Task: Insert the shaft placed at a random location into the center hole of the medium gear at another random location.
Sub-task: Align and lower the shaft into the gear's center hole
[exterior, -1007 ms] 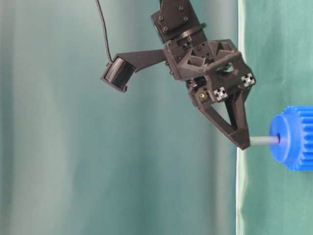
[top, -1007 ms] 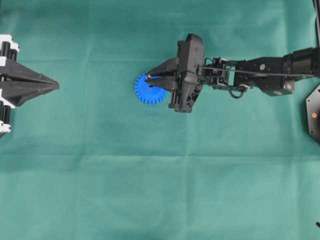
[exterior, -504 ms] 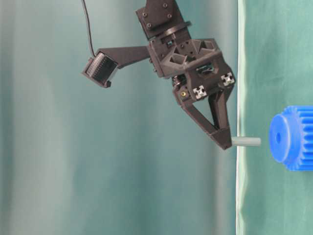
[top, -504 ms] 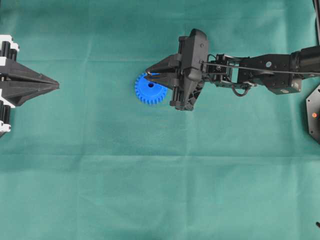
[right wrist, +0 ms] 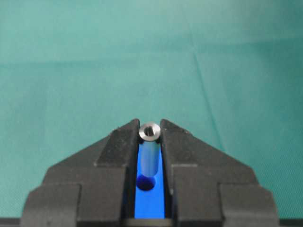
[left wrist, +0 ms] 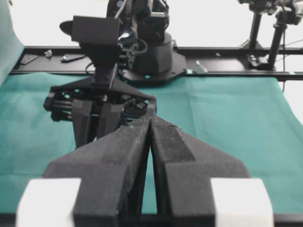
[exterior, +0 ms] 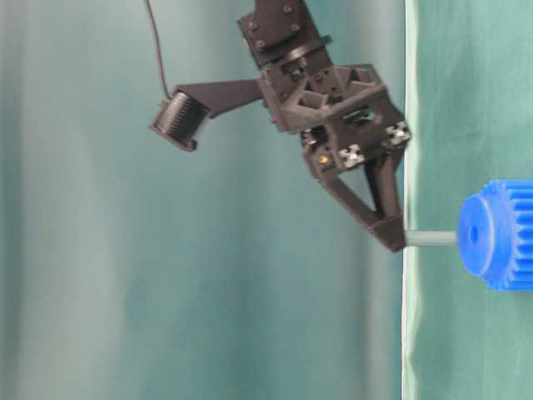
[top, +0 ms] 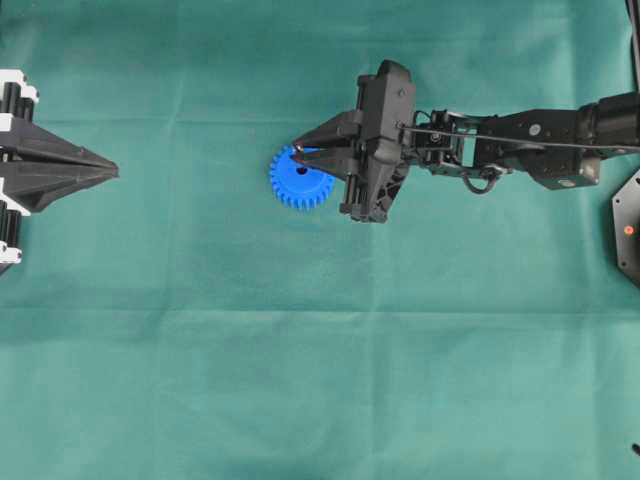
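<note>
The right gripper (top: 297, 150) is reaching in from three o'clock over the green cloth (top: 300, 380) and is pinching the shaft (exterior: 430, 238) between its two black fingertips (right wrist: 124, 137), jaws drawn in tight on the little pin. From the table-level view the shaft is sticking straight out of the fingertips toward the medium gear (exterior: 500, 234), its free end sitting right at the face of the raised hub; whether the tip is touching or already just inside the center hole (exterior: 474, 234) I cannot tell. Looking down the right wrist camera, the silver-grey end of the shaft is showing between the fingertips, with the blue face and the dark hole directly beyond it in the gap.

In the overhead view the gear is lying flat a little above the cloth's middle, at about twelve o'clock from its centre, with the gripper tips overlapping its upper right teeth at roughly one o'clock on the wheel.

The left gripper (top: 112, 172) is resting far off at nine o'clock, well apart from the gear, its jaws pressed together with nothing between them
</note>
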Controlling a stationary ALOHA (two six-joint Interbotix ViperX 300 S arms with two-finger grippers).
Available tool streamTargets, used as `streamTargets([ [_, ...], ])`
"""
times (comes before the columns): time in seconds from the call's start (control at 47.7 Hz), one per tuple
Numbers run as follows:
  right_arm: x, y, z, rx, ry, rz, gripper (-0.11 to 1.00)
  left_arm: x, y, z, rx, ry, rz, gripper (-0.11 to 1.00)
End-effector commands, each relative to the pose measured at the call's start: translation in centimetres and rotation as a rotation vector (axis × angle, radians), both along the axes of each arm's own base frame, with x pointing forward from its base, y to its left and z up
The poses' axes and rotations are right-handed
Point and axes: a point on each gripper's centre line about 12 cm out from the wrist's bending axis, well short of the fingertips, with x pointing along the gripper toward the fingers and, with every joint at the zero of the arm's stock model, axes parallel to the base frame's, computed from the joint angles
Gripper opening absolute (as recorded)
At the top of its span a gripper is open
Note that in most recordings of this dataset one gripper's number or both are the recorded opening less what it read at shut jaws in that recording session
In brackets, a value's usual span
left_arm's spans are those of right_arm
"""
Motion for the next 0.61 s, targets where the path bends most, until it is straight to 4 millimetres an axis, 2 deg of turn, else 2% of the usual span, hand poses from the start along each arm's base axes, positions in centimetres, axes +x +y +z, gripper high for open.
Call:
streamTargets([
  [0.0, 0.3, -0.1, 0.5, -0.01, -0.015, 0.002, 0.14, 0.2, 0.0, 0.7, 0.001, -0.015, -0.002, 0.0],
  [0.336, 0.0, -0.1, -1.0, 0.006, 0.01, -0.011, 0.14, 0.2, 0.0, 0.7, 0.001, -0.015, -0.002, 0.0],
  [0.587, -0.3, -0.1, -1.4, 0.013, 0.004, -0.02, 0.14, 0.2, 0.0, 0.7, 0.001, -0.015, -0.002, 0.0],
])
